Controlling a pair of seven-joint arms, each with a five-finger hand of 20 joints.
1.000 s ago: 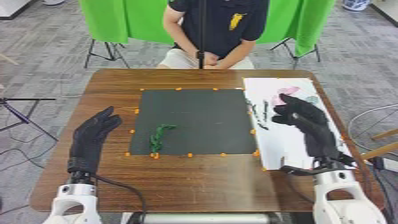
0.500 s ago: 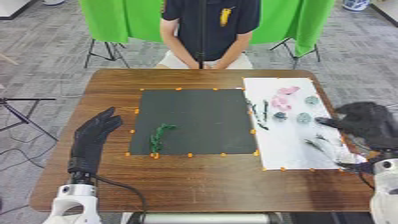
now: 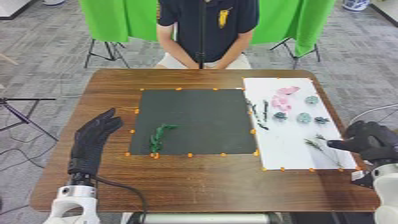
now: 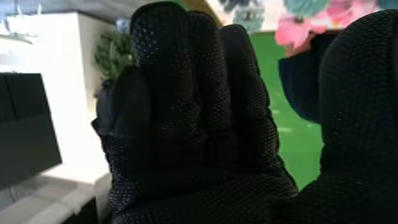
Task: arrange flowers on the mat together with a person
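Head view: table (image 3: 191,187), brown wood, its right rim partly under the right hand (image 3: 366,139); dark mat (image 3: 195,122), edges marked in orange, with a span of its surface from the green stem (image 3: 158,138) to the far and right edges; wood between mat and left hand (image 3: 94,135), that hand well apart from the mat, fingers straight and close together. White sheet (image 3: 286,150) along the mat's right side, the right hand over its right margin. Items on the sheet: dark green stems (image 3: 263,115) near the mat; pink flowers (image 3: 282,102) farther across; four blue-green rosettes, one (image 3: 312,100) right of the pink, three in a row nearer the robot; thin sprig (image 3: 316,145) just beside the right hand, the nearest thing in that hand's way. Black cable (image 3: 129,189) beside the left arm, over the wood. Differing from the earlier frame: right hand shifted toward the robot, the row's rightmost rosette (image 3: 322,120) now uncovered; left hand and green stem as before. Right wrist view: right hand open, fingers straight and together, thumb wide of them; green cloth (image 4: 300,147) in the gap; pink flowers and rosettes beyond.
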